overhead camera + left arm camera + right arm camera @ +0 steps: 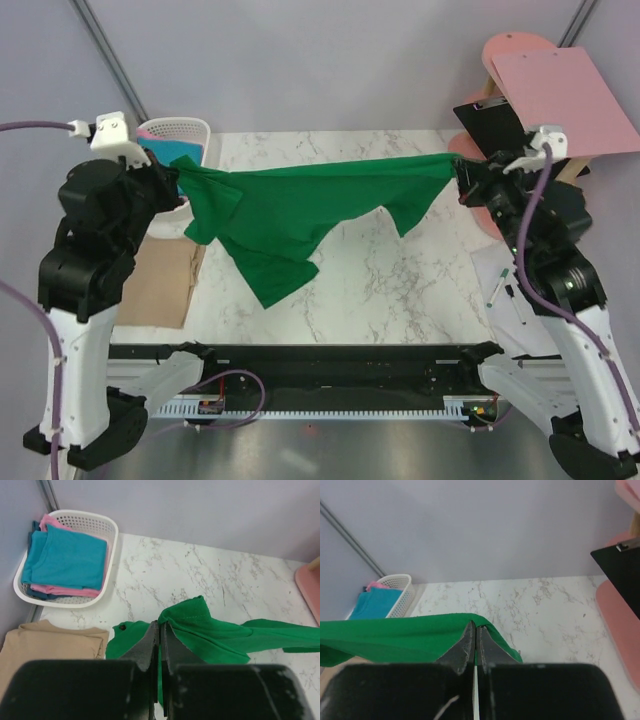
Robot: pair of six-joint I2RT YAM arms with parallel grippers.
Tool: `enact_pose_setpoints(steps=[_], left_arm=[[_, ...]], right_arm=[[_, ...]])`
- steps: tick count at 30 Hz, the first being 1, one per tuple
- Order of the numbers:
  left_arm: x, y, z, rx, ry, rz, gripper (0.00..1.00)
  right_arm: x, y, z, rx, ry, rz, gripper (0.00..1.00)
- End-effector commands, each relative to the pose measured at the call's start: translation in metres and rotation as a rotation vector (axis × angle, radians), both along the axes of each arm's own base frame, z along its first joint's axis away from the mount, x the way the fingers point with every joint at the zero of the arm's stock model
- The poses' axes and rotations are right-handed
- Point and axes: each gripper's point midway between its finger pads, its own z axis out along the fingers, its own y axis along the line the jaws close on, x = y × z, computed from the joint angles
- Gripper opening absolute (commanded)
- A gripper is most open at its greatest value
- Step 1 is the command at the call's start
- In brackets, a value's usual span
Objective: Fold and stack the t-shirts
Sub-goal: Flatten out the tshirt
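The left arm [90, 240] and the right arm [555, 270] share one build: chunky black joint housings above, smooth white shells on the lower links. A white camera block [112, 133] caps the left wrist. Purple cables [35, 126] trail off both wrists. The left fingers [145, 647] and the right fingers [462, 647] are black wedges tapering to thin tips, with edges scuffed grey. A black rail [330, 355] along the counter's near edge joins the bases.
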Motion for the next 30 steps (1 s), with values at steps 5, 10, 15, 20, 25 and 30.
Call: enact_pose_setpoints(steps=[5,10,15,20,25,30], left_arm=[[-0.085,0.011,0.068,0.037,-0.224,-0.112,0.02],[-0.117,0.013,0.114,0.003,-0.356,-0.148,0.02],[-0.097,-0.003,0.132,-0.019,-0.359,-0.195,0.02],[-0.031,-0.020,0.107,0.036,-0.214,-0.196,0.02],[0.069,-0.053,0.020,0.099,0.078,-0.232,0.02],[0.144,-0.084,-0.094,0.127,0.335,-0.289,0.02]], right_arm=[[-0.136,-0.033,0.094,0.022,-0.336,0.090,0.00],[-0.178,-0.042,0.111,0.035,-0.375,0.116,0.00],[-0.168,-0.045,0.105,0.039,-0.329,0.082,0.00],[-0.107,-0.043,0.061,0.013,-0.181,-0.016,0.00],[-0.024,-0.033,-0.035,-0.066,0.089,-0.123,0.00],[0.039,-0.017,-0.119,-0.118,0.278,-0.162,0.00]])
